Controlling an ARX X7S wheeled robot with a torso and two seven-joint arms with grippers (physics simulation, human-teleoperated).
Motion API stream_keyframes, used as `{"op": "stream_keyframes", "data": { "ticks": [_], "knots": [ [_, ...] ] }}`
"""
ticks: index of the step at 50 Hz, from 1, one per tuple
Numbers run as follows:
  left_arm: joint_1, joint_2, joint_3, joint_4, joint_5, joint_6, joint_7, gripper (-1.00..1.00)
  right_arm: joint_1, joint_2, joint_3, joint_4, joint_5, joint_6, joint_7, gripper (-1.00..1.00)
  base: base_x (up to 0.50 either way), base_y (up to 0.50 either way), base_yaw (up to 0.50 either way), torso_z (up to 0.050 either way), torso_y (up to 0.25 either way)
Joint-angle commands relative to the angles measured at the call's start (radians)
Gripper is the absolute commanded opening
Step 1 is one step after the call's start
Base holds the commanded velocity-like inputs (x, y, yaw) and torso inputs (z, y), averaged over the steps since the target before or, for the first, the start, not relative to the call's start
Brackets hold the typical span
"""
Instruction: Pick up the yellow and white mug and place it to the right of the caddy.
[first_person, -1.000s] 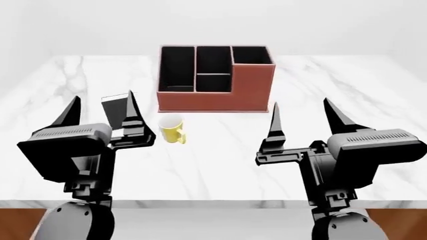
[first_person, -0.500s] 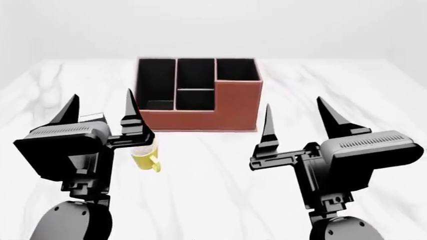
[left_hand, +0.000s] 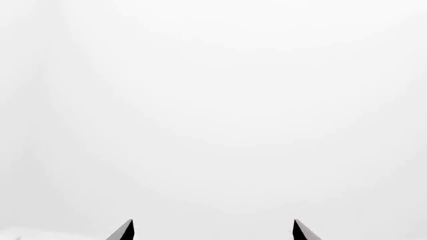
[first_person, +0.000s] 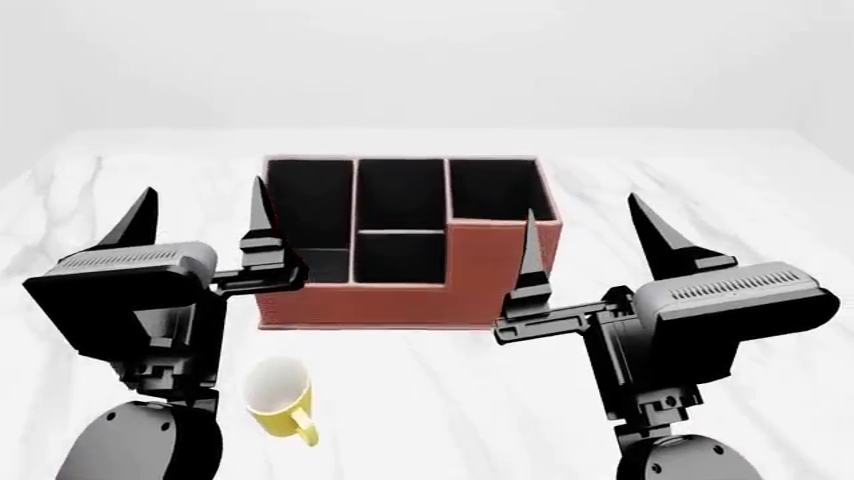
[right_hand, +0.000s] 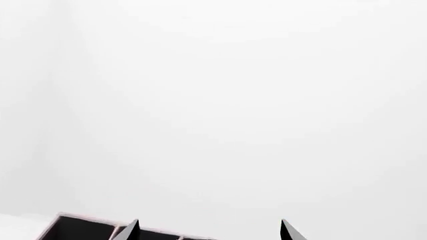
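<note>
Plainly, left gripper (first_person: 198, 218) and right gripper (first_person: 594, 228) jaws gape wide (holding nothing).

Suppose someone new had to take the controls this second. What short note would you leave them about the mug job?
Left gripper: jaws open, empty, raised above the table.
Right gripper: jaws open, empty, raised in front of the caddy's right end.
The yellow and white mug stands upright on the table, handle toward the robot, in front of the caddy toward its left end, beside the left arm.
Done: nothing yet; the mug has not been grasped.
Left: lower a gripper to the mug, probably the left since it is nearer, grip it, lift it, and set it on the bare marble to the right of the caddy.
</note>
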Motion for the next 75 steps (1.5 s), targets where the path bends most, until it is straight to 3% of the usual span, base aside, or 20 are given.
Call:
{"op": "stream_keyframes", "data": {
  "ticks": [1, 9, 19, 34, 54, 75],
  "knots": [
    [0.0, -0.008, 0.003, -0.002, -0.008, 0.004, -0.006, 1.0, 0.005, 0.007, -0.014, 0.002, -0.001, 0.008, 0.009, 1.0, 0.5, 0.25, 0.0, 0.0, 0.0],
    [-0.001, -0.019, 0.016, -0.001, -0.011, -0.005, -0.015, 1.0, -0.002, -0.013, 0.032, 0.006, 0.051, -0.004, 0.02, 1.0, 0.25, 0.11, 0.0, 0.0, 0.002],
    [0.002, -0.035, 0.035, -0.002, -0.006, 0.008, -0.021, 1.0, 0.01, 0.013, -0.03, -0.022, 0.028, 0.021, 0.007, 1.0, 0.0, 0.0, 0.0, 0.0, 0.0],
    [0.003, -0.049, 0.049, -0.002, 0.001, 0.015, -0.028, 1.0, 0.04, 0.029, -0.018, -0.096, 0.157, 0.14, -0.047, 1.0, 0.0, 0.0, 0.0, 0.0, -0.228],
    [-0.008, -0.086, 0.0, 0.077, -0.028, -0.024, -0.07, 1.0, 0.097, 0.095, -0.342, -0.096, 0.252, 0.31, -0.254, 1.0, 0.0, 0.0, 0.0, 0.0, 0.0],
    [-0.01, -0.1, 0.0, 0.076, -0.041, -0.022, -0.074, 1.0, -0.036, 0.143, -0.458, -0.117, 0.206, 0.239, -0.246, 1.0, 0.0, 0.0, 0.0, 0.0, 0.0]
  ]
}}
